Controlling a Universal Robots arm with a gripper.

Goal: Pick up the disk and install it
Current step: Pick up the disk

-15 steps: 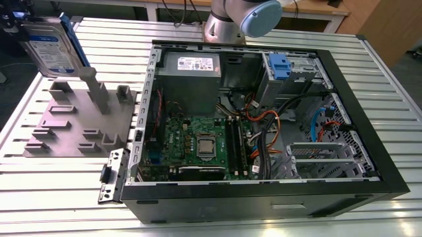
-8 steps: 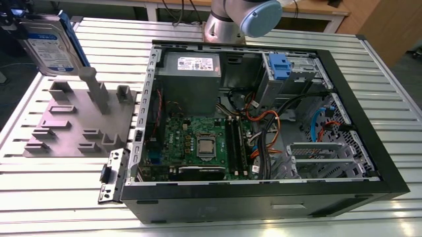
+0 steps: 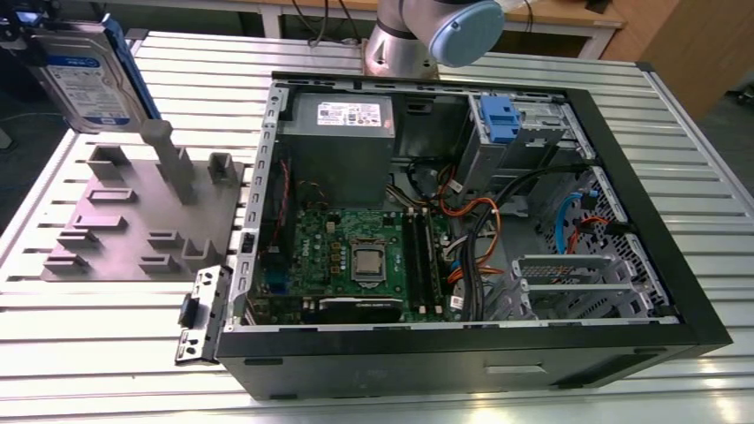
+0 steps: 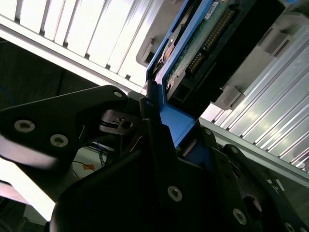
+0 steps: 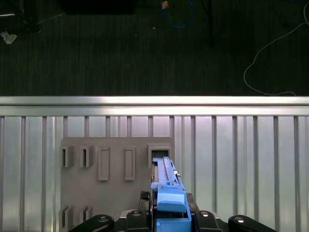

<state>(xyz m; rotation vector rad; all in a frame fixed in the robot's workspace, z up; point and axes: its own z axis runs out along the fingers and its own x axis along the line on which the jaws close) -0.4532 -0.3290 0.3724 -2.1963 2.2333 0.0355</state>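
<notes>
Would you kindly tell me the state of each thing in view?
disk: gripped on edge, above the grey fixture.
gripper: shut on the disk's blue rail.
computer case: on its side, panel off, interior exposed.
grey fixture: flat on the table.

Grey slotted fixture plate (image 3: 124, 212) lies on the ribbed aluminium table (image 3: 94, 353), at the exterior view's left of the open black computer case (image 3: 471, 362); silver-grey rectangular disk (image 3: 83, 71) hangs above the plate (far edge)
</notes>
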